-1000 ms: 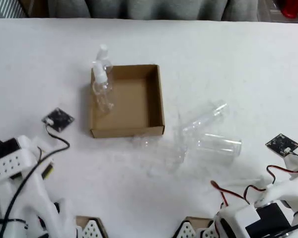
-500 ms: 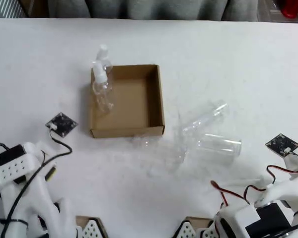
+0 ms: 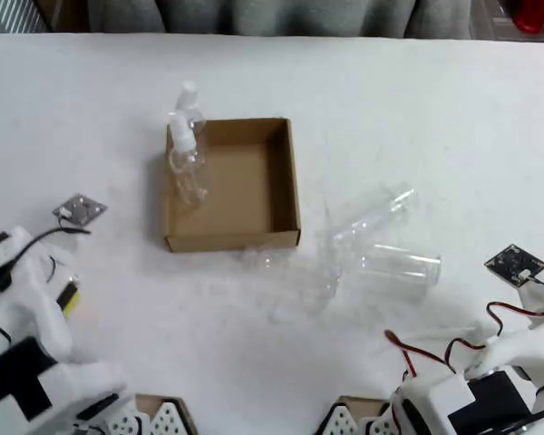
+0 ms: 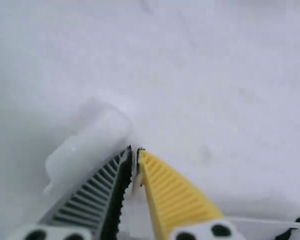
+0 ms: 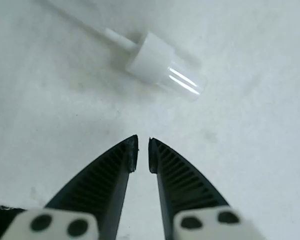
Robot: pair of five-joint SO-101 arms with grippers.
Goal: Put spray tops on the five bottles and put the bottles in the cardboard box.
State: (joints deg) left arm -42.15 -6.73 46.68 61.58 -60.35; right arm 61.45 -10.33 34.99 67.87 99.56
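L arm [image 3: 23, 308] swung left; gripper [image 4: 135, 151] closed beside spray top [image 4: 87, 142].

no readable text or labels

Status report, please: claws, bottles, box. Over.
Left claw shut, white cylinder beside it. Right claw slightly open, empty, spray top lying ahead. Cardboard box holds capped bottles; clear bottles lie on the table beside it.

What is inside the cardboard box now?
Clear bottles with white spray tops lie in the cardboard box along one side wall, tops reaching past the far rim. They overlap, so their number is unclear. The remaining floor shows brown cardboard.
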